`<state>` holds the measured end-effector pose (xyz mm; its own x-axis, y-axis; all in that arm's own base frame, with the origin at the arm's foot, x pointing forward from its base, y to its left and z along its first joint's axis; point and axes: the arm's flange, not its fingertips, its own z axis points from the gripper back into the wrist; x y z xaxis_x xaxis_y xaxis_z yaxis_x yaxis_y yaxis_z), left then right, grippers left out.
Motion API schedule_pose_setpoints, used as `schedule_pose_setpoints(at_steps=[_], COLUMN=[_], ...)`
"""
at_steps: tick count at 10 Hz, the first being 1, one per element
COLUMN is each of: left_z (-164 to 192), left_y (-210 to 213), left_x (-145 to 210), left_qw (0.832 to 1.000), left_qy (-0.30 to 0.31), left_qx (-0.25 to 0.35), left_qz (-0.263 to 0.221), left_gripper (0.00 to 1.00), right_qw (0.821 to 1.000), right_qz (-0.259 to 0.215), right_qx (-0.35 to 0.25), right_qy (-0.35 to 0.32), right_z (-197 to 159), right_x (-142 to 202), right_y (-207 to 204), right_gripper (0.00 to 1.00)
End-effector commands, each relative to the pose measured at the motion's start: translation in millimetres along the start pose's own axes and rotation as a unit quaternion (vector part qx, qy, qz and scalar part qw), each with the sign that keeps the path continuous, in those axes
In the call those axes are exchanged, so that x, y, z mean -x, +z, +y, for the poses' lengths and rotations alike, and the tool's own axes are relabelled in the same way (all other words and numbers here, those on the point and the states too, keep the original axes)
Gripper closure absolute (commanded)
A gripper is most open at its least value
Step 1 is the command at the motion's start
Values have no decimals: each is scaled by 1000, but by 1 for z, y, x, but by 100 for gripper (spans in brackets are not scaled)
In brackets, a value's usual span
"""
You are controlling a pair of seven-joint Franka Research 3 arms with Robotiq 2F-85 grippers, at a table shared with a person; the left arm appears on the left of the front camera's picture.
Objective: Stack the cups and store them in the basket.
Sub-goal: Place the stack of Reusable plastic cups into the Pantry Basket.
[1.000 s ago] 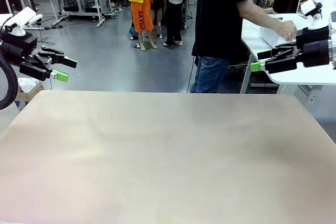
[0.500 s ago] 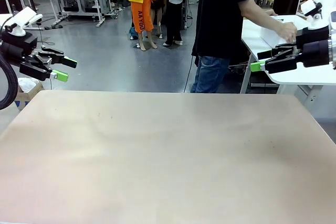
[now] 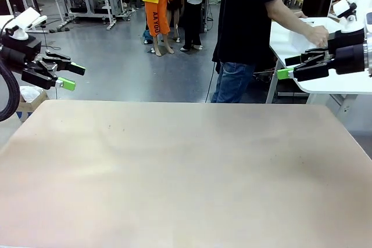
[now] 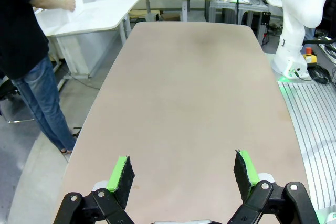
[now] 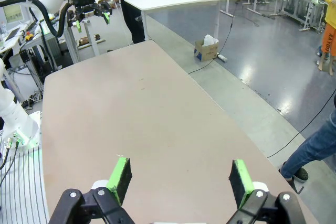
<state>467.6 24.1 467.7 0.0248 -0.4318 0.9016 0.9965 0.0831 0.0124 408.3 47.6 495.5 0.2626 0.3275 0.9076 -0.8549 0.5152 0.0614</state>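
Fingers of the left end effector (image 3: 71, 76) stand apart, green pads (image 4: 119, 174) facing each other across an empty gap, and it hangs off the far-left corner of the surface (image 3: 186, 166) with nothing between its jaws. The right end effector (image 3: 290, 69) is likewise spread wide, as its own wrist camera shows (image 5: 180, 178), and hangs beyond the far-right corner of the same surface.

Ahead of both end effectors lies only bare tan tabletop. The cups and the basket cannot be made out on it, so the task's things are not yet within reach. Past the right end effector a person (image 3: 247, 27) in a black shirt stands turned away toward a white side table (image 3: 290, 45), one hand (image 3: 317, 33) resting on something white there; what it is cannot be told.

As a judgement from the task alone: plastic tumblers should be light, fairly stiff yet squeezable at the rim, and smooth enough to slip. Taking hold across the wall somewhat below the rim, with modest force, seems wise, since the taper would let a cup slide downward out of a loose pinch. Nested cups may wedge together. The basket, being rigid, needs no lifting if cups are lowered into it.
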Motion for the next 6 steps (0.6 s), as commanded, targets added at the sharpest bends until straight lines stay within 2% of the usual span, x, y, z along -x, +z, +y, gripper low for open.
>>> schedule_pose_setpoints(at_steps=[1,6], left_z=[-1,-1], left_y=[0,0], left_x=[-2,-2], left_qw=[1000,1000], left_qy=[3,3], left_qx=[-2,-2], left_qz=[5,5], left_gripper=[0,0], right_qw=[1000,1000], right_qz=[-3,-3], right_qx=[-1,-1], right_qy=[-8,-8], right_z=[0,0], right_x=[-2,-2], right_y=[0,0], right_gripper=[0,0])
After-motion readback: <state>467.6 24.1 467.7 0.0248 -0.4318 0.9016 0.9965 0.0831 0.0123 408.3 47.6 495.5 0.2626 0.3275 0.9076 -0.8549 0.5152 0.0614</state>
